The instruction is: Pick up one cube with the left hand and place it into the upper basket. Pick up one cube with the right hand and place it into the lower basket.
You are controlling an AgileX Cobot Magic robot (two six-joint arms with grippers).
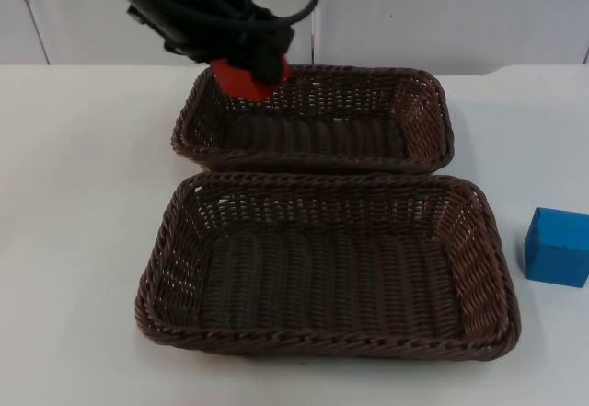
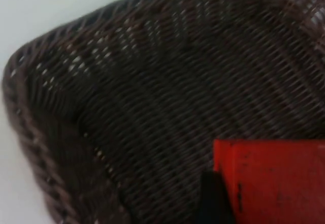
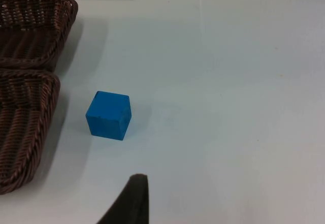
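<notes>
From the top view, my left pincer [image 1: 250, 67] hangs over the far left corner of the upper basket [image 1: 419, 121], clamped on the red cube [image 1: 241, 78], which sits above the rim there and not on the basket floor. The lower basket [image 1: 175, 240] lies just in front of the upper one, their long rims almost touching, and nothing lies inside it. The blue cube [image 1: 557, 246] rests on the white surface [image 1: 74, 194], just beside the lower basket's right end but apart from it.

In the left wrist view, the red cube [image 2: 274, 181] is held against my black fingertip [image 2: 213, 198], with the woven floor and curved corner wall of the upper basket [image 2: 127, 97] beneath it and a strip of the surface [image 2: 61, 5] past the rim.

In the right wrist view, the blue cube [image 3: 108, 115] stands alone on the surface [image 3: 228, 82], near the corners of the upper basket [image 3: 35, 26] and the lower basket [image 3: 23, 127]. One dark fingertip [image 3: 133, 198] of my right pincer shows well short of the cube; I cannot tell whether that pincer is spread or closed. This arm waits
</notes>
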